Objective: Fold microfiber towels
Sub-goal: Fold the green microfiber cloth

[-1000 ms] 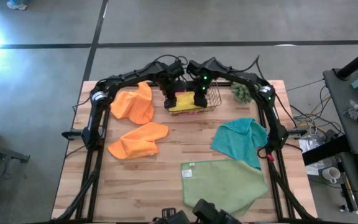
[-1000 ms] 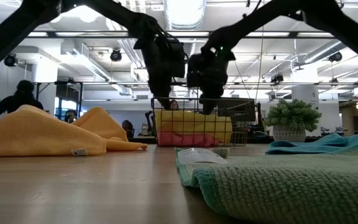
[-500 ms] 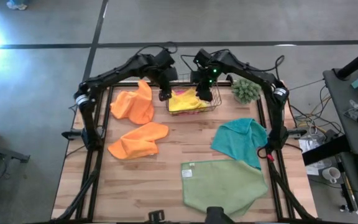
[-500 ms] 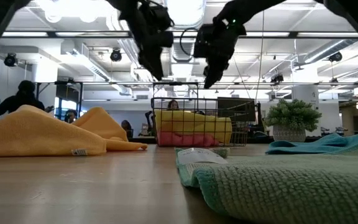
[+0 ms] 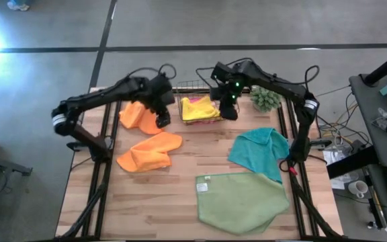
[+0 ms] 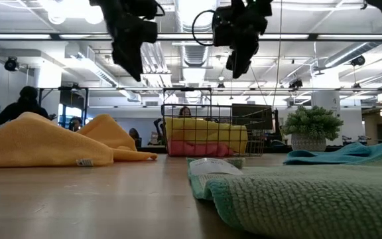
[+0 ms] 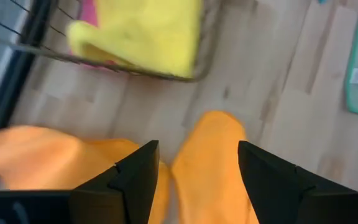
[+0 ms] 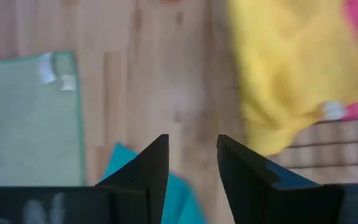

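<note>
Both of your grippers have pulled up and away from the wire basket (image 5: 200, 107) since a second ago, when they hung close together over the yellow towel (image 5: 199, 108) inside it. Now the left gripper (image 5: 161, 119) sits left of the basket in the upper centre of the high view, above the rear orange towel (image 5: 143, 114), with its fingers half open and nothing between them. The right gripper (image 5: 228, 111) hangs at the basket's right edge, its fingers parted and also empty; in the low view you see both raised well above the basket rim, near the top of the frame.

You can see the yellow towel lying folded in the basket with the pink towel (image 6: 207, 147) under it, pink showing along the bottom of the stack in the low view. The second orange towel (image 5: 150, 152) lies crumpled at centre left of the table (image 5: 180, 195). The teal towel (image 5: 259, 153) lies rumpled at centre right. The light green towel (image 5: 242, 199) is spread in the lower right with its white tag (image 5: 206, 179) at the upper left corner. A small green plant (image 5: 263, 99) stands just right of the basket at the table's far edge.
</note>
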